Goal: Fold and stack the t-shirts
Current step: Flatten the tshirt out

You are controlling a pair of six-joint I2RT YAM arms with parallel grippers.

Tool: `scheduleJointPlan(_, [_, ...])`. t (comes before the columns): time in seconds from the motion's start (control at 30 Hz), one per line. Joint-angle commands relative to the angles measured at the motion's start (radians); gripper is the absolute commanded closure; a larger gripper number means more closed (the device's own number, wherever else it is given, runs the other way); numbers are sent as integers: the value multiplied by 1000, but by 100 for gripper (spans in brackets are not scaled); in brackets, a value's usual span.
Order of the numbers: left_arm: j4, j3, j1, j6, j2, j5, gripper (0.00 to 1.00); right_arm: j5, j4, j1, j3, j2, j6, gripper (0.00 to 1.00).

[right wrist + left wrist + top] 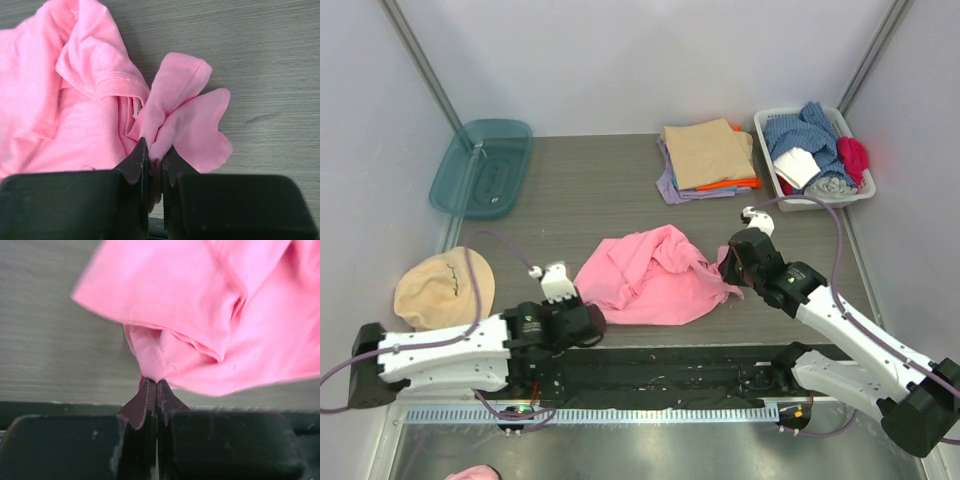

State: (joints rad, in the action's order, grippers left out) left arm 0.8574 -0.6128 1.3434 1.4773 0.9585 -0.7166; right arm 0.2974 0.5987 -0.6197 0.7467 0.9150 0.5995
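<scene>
A bright pink t-shirt lies crumpled near the table's front middle. My left gripper is shut on its near left edge; in the left wrist view the gripper pinches a fold of the pink t-shirt. My right gripper is shut on the shirt's right side; in the right wrist view the gripper holds a bunch of the pink t-shirt. A stack of folded t-shirts, tan on top over orange and lilac, sits at the back right.
A white bin of mixed clothes stands at the far right back. A teal tray lies at the back left. A round tan cap lies at the left. A black strip runs along the table's near edge.
</scene>
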Motion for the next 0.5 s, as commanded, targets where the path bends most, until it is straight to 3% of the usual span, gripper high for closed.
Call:
scheduleJointPlan(0.0, [255, -88, -159, -99, -177, -193, 100, 14, -34, 0, -10, 45, 17, 94])
scheduleJointPlan(0.13, [221, -128, -398, -313, -245, -198, 100, 6, -43, 1, -1, 105, 22, 91])
scheduleJointPlan(0.33, [137, -221, -521, -492, -164, -185, 100, 19, -62, 2, 54, 217, -29, 84])
scheduleJointPlan(0.47, [91, -284, -529, -558, -103, -187, 100, 29, -97, 1, 103, 318, -81, 49])
